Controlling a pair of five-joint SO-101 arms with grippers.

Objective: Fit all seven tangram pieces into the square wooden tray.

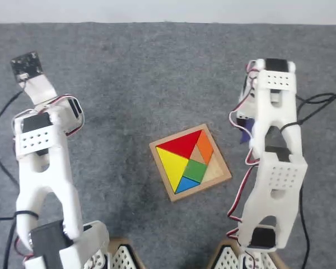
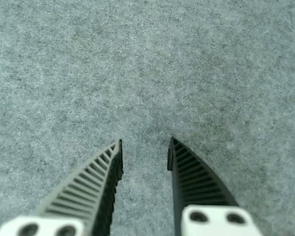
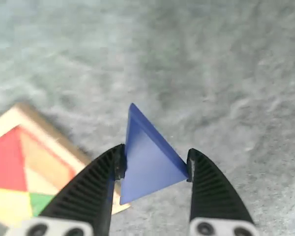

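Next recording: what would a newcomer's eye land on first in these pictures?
The square wooden tray at the centre of the grey carpet draws the eye first. It is turned on its corner and partly filled with coloured pieces, with bare wood showing along one side. Next is the blue triangle pinched in the right gripper near the tray's edge. The left gripper hangs open over bare carpet.

We could read no text, number, label or sign anywhere. The wooden tray (image 1: 218, 171), the coloured pieces (image 1: 182, 144) lying in it and the blue triangle (image 3: 150, 157) all showed us plain, unmarked faces.
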